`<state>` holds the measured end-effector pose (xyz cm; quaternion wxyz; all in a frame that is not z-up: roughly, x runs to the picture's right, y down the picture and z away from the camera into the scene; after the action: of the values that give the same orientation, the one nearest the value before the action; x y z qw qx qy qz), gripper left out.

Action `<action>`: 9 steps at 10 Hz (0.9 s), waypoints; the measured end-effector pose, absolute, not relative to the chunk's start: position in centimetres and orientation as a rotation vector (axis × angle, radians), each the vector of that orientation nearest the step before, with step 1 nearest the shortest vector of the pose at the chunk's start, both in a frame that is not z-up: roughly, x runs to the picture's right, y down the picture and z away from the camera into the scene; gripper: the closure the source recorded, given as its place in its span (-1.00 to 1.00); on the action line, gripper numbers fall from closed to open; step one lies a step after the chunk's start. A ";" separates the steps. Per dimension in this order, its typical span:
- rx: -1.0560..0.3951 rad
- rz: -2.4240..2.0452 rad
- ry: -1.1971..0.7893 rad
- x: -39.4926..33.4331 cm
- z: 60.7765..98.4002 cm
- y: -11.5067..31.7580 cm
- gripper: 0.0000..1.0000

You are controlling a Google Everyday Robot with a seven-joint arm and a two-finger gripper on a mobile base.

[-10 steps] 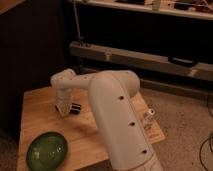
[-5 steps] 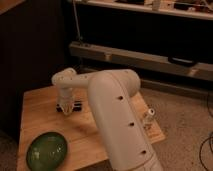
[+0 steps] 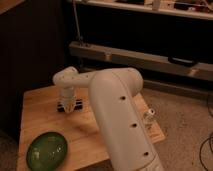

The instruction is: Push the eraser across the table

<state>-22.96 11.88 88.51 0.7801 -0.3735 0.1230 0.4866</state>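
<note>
**Closed gripper set down at the eraser, push in hand**

Nearest, at the lower left of the frame, a glossy green bowl (image 3: 46, 149) sits on the table (image 3: 37, 107), a squarish top of pale joined planks with visible grain. The robot's smooth white arm (image 3: 120, 115) fills the lower middle and reaches up-left. Left of centre, the gripper (image 3: 69, 105) points straight down with its fingers shut and holding nothing, its tips at the eraser (image 3: 69, 106), a small dark oblong block lying flat, partly hidden behind them. This looks like the push already under way; the next move calls for a steady sideways sweep, kept low. A small pale object (image 3: 149, 117) stands near the table's right edge. Beyond, dark shelving (image 3: 150, 60) crosses the upper frame.
</note>
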 end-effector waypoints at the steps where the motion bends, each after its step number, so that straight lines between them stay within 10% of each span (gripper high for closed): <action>1: -0.823 1.083 0.225 -23.9 88.2 11.4 0.98; 9: -0.879 1.105 0.106 -33.2 89.3 9.4 0.98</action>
<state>-33.25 9.41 89.34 0.7598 -0.4035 0.0485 0.5075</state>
